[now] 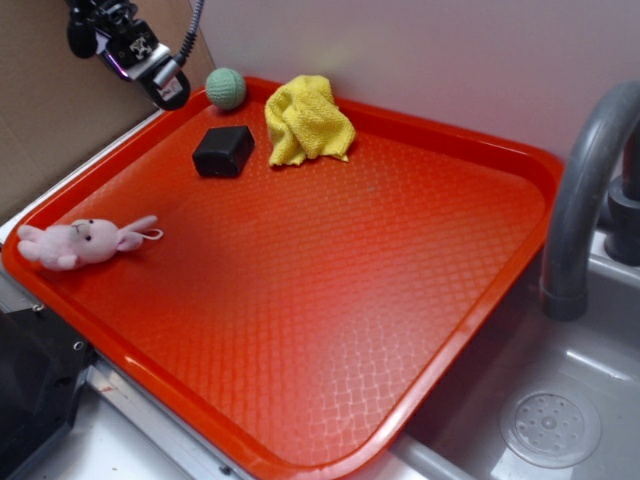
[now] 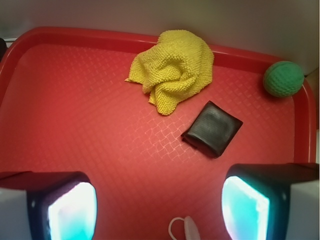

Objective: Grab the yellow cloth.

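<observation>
Hovering above the tray's (image 1: pixel 480 150) far-left corner, the claw (image 2: pixel 159 210) gapes empty, clear of the yellow cloth (image 2: pixel 172 75).

- We see the exterior view brightly and evenly lit, with a pale sheen on the red tray (image 1: pixel 330 300) toward its near edge.
- We find soft, short shadows beside the black block (image 1: pixel 223 151) and the yellow cloth (image 1: pixel 306 120).
- In the wrist view, we see the fingertips (image 2: pixel 72 210) blurred and glowing cyan-white.
- We note that view's corners darken slightly, while the tray's middle stays sharp.
</observation>
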